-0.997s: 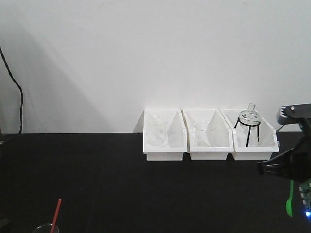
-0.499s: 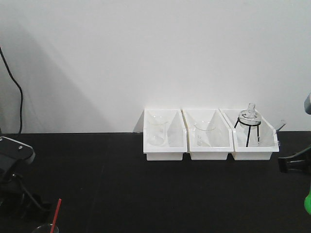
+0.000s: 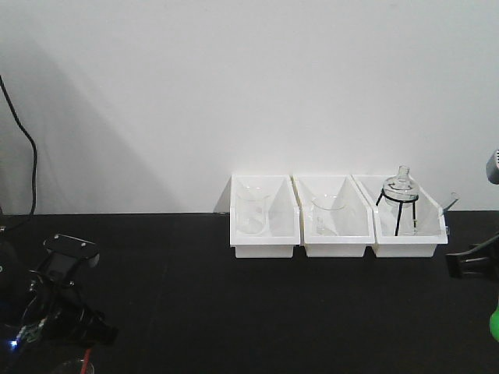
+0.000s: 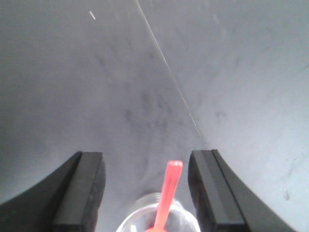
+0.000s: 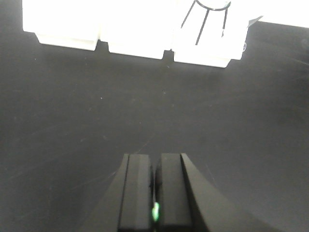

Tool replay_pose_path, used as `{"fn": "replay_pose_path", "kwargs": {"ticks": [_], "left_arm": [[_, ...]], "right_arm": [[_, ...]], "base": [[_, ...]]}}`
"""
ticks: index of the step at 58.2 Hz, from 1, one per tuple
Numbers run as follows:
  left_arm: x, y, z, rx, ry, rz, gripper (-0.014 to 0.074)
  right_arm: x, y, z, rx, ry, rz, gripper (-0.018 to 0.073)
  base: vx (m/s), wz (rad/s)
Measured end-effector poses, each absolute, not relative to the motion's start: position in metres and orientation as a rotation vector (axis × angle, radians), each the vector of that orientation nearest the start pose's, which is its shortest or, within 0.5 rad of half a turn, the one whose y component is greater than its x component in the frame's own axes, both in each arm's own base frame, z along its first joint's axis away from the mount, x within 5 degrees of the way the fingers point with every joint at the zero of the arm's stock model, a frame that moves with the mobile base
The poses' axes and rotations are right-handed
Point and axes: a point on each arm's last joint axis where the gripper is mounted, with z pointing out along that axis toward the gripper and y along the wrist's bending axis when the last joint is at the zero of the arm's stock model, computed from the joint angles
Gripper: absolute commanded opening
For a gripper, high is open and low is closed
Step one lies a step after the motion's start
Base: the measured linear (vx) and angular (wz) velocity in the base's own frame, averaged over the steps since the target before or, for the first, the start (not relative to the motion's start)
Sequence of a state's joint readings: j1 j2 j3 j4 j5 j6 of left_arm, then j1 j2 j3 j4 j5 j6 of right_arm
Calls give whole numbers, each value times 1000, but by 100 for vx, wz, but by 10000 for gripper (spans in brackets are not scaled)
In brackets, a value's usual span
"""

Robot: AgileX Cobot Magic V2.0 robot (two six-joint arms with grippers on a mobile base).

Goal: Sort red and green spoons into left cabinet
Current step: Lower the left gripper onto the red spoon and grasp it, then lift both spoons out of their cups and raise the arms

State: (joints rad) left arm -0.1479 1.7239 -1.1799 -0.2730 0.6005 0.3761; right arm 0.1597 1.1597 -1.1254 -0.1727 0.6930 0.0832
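The red spoon (image 4: 168,191) stands handle-up in a clear glass cup (image 4: 159,220) on the black table. In the left wrist view my left gripper (image 4: 146,162) is open, with the spoon's handle between its two fingers and touching neither. In the front view that gripper (image 3: 87,336) hangs over the cup at the bottom left, hiding most of the spoon (image 3: 86,361). My right gripper (image 5: 154,166) is shut on the green spoon (image 5: 155,211). The spoon's lower part (image 3: 493,323) hangs at the right edge below the gripper (image 3: 485,265). The left cabinet is out of view.
Three white bins (image 3: 339,248) stand in a row against the back wall. They hold a glass beaker (image 3: 251,212), a second beaker (image 3: 328,214) and a flask on a black stand (image 3: 399,204). A black cable (image 3: 31,167) hangs at the far left.
My left arm has come in from the bottom left and moved right over the cup with the red spoon. The right gripper first carried the green spoon right to the frame's edge, then stayed.
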Motion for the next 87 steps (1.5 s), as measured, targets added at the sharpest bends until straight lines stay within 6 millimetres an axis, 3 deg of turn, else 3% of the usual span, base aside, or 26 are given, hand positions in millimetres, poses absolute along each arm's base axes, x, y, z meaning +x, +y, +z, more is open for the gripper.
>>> {"fn": "replay_pose_path", "kwargs": {"ticks": [16,38,57,64,73,87], "left_arm": [[360,-68,213,429,2603,-211,424],[361,-69,211,419,2610,-223,-10],[361,-68,216,413,2582,-216,-6],[359,-67,235,396,2503,-203,-6],[348,-66,275,344,2360,-218,-6],[313,-63,345,278,2140,-272,-3]], "right_arm": [[244,30,381,-170,2169,-55,-4],[244,30,381,-171,2168,-56,-4],[244,30,381,-171,2167,-55,-4],[245,30,381,-171,2166,-55,-4],[245,30,381,-171,2165,-55,-4],[245,30,382,-167,2154,-43,-4]], "base": [[0,0],[0,0],[0,0],[0,0],[0,0],[0,0]]}}
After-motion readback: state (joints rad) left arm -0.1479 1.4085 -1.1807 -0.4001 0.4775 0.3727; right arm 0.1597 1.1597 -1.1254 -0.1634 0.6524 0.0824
